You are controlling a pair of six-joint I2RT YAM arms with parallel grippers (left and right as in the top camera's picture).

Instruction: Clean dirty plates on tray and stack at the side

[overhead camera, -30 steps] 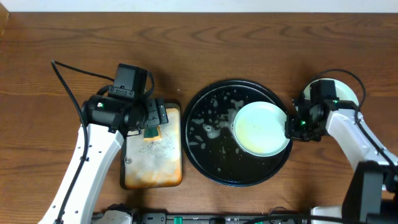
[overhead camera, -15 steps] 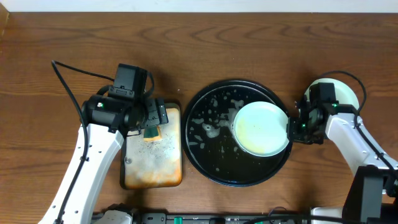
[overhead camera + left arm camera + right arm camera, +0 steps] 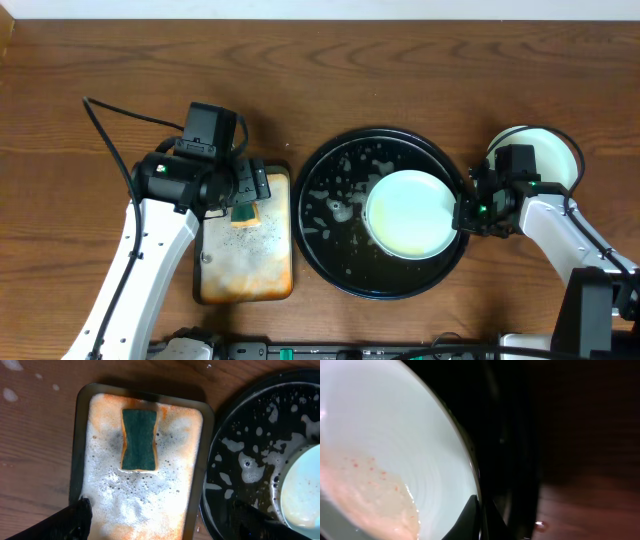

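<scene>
Overhead, the black tray (image 3: 330,165) sits on the wooden table (image 3: 420,60) a little right of centre, its floor streaked with white foam, and a mint-green plate (image 3: 405,213) lies flat in its right half, close to the rim on that side. The right gripper (image 3: 462,212) reaches in from the right and meets the plate at its right edge, over the tray's rim. In the right wrist view the fingers (image 3: 469,519) are clenched together on that edge: the plate's rim (image 3: 447,425) curves down the picture straight into the tips of the right gripper (image 3: 479,517), with one finger on the inner side of the plate and the other on the outer side, against the dark tray wall. A peach-orange smear with red flecks covers the lower left of the plate's floor there. A second plate (image 3: 555,152), pale, rests on the table right of the tray, partly covered by the right arm. The left gripper (image 3: 247,190) hovers over a rusty-orange tray (image 3: 245,270) left of the black tray. In the left wrist view its fingers (image 3: 75,517) are spread wide and hold nothing, and a sponge (image 3: 139,440) lies on foam on the rusty-orange tray, apart from them.
</scene>
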